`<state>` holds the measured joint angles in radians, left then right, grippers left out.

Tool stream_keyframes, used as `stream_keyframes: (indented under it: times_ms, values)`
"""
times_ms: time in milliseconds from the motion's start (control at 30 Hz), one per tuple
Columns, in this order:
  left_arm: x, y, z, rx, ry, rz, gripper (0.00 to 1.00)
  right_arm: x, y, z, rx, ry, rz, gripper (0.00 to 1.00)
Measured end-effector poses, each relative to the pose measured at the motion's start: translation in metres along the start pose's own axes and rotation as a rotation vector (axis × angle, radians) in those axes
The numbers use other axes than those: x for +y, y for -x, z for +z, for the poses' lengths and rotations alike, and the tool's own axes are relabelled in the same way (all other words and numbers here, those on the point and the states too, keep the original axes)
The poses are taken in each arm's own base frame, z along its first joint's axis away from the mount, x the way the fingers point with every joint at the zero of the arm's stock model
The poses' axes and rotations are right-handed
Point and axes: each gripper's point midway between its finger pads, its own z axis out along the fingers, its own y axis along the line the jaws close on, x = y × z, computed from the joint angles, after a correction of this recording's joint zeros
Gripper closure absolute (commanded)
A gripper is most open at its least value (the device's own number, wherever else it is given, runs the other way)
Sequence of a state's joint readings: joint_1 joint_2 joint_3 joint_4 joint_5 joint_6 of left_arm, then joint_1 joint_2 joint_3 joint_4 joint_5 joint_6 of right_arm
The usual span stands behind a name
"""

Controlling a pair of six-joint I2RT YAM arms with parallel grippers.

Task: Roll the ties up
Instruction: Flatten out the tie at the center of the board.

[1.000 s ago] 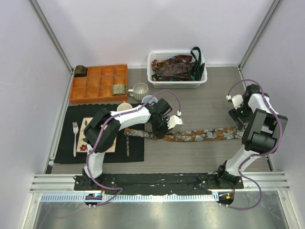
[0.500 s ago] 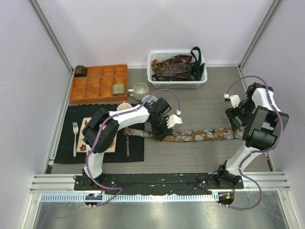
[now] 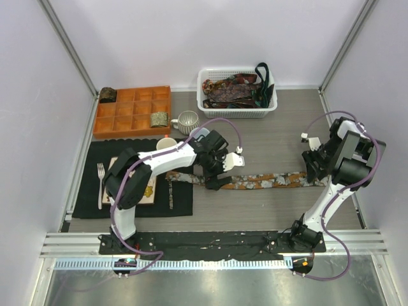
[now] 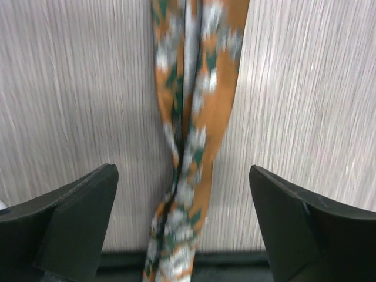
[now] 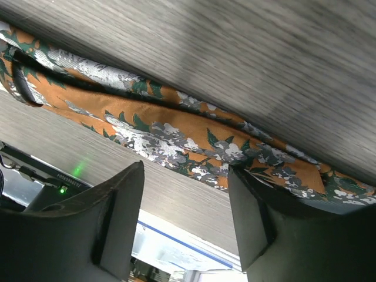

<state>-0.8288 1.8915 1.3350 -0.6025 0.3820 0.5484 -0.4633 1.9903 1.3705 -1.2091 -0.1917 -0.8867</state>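
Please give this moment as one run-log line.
task: roll ties | tie: stretched out on table, not rolled yet | left gripper: open, straddling tie | right gripper: open at tie's end

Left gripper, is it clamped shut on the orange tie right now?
No, the left gripper is open, fingers well apart either side of the orange tie.

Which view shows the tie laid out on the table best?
Top external: the tie shows along nearly its whole length. Left wrist gives only a blurred, twisted stretch; right wrist gives a sharper but short patterned section.
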Motion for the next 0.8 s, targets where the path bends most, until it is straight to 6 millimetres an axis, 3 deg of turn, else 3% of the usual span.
stream_keyframes:
  times_ms: [267,400,500,633,800]
  values:
    - [-0.012,0.056,0.041,-0.097,0.073,0.127,0.00,-0.004,-0.001,0.001,-0.008,-0.003,0.036,0.42]
    - [-0.021,0.073,0.066,-0.110,0.097,0.189,0.04,-0.004,-0.003,0.001,-0.006,0.001,0.049,0.43]
    - [-0.023,0.090,0.075,-0.133,0.109,0.218,0.19,-0.004,-0.003,0.002,-0.006,0.001,0.051,0.43]
    - [-0.018,0.102,0.084,-0.146,0.126,0.223,0.49,-0.005,-0.005,0.002,-0.001,0.002,0.056,0.43]
    - [-0.014,0.103,0.085,-0.145,0.131,0.220,0.69,-0.006,-0.008,0.002,0.005,0.003,0.063,0.44]
